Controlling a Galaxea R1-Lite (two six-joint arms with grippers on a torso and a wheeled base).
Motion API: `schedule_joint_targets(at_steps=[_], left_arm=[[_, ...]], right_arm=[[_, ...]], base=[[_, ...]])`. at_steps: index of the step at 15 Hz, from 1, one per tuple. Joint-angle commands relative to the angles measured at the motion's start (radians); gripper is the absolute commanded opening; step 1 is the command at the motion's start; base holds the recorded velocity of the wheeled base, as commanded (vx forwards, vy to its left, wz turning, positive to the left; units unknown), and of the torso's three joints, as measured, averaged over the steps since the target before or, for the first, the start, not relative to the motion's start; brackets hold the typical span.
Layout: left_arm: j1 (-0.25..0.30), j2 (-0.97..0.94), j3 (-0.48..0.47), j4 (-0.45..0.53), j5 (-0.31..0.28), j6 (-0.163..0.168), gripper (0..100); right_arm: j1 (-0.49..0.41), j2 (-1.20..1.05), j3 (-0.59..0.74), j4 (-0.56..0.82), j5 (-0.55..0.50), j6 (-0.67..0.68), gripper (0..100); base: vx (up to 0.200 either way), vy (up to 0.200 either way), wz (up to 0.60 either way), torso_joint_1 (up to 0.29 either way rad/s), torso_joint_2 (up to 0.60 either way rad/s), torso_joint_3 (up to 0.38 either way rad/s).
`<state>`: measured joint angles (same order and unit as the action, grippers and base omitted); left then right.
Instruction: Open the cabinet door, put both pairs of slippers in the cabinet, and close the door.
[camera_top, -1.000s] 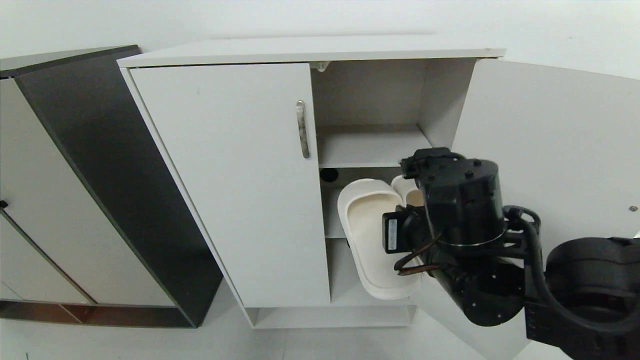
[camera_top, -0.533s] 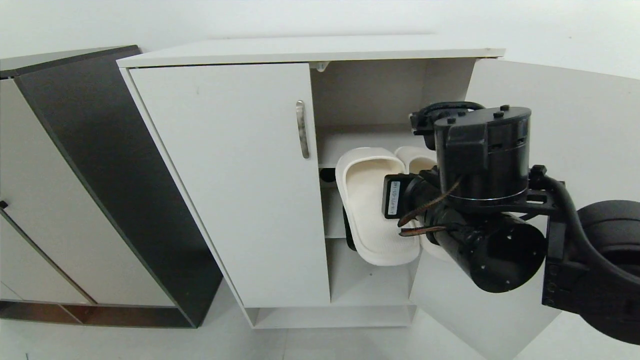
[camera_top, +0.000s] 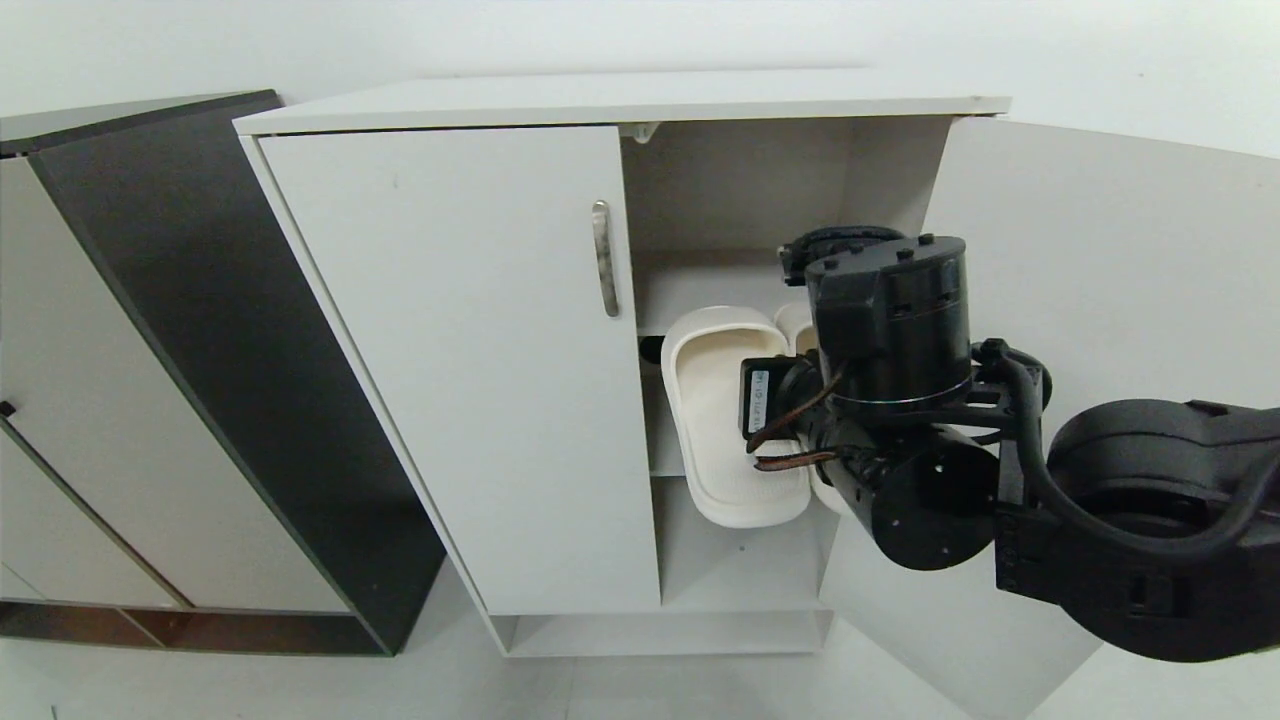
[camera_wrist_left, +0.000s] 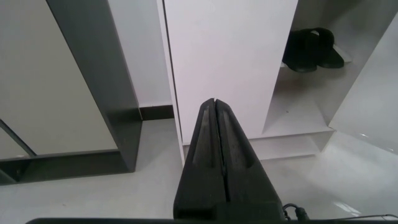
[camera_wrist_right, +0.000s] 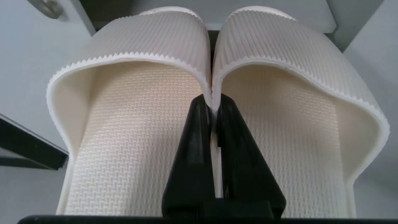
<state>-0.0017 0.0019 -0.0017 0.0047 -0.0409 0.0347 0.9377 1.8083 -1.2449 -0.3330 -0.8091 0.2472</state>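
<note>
Head view. The cabinet stands with its open door swung out beside the right arm. The closed door covers the other half. The white slippers are held in front of the opening, toes raised toward a shelf, heels hanging lower. Placement is judged not yet done.

Left wrist view. The left gripper is seen with its fingers pressed together, holding nothing. The black slippers are seen well beyond it, already on a shelf inside the cabinet.

Right wrist view. The right gripper is pinched on the two touching inner walls of the white slippers, one slipper to each side of it. The cabinet interior lies just ahead of the toes.

Step in hand, judged: second pair to be set inside.
- The pinch should be kept firm, since only thin, flexible walls are held.
- The pair should be levelled before insertion so the toes clear the shelf edge.
- The closed door's edge should be given room.
- Release should be made only once the soles rest on a shelf.
</note>
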Motion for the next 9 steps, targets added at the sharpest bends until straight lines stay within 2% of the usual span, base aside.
schedule_joint_targets(at_steps=[1,3,9], left_arm=[[0.0,0.0,0.0,0.0,-0.001,0.001,0],[0.0,0.001,0.0,0.0,-0.001,0.001,0],[0.0,0.0,0.0,0.0,-0.001,0.001,0]], right_arm=[[0.0,0.008,0.002,0.0,-0.007,0.0,0],[-0.002,0.009,-0.001,-0.001,-0.019,-0.002,0],[0.0,0.005,0.002,-0.001,-0.021,-0.002,0]], base=[[0.0,0.0,0.0,0.0,0.0,0.0],[0.0,0.0,0.0,0.0,0.0,0.0],[0.2,0.0,0.0,0.003,0.0,0.001]])
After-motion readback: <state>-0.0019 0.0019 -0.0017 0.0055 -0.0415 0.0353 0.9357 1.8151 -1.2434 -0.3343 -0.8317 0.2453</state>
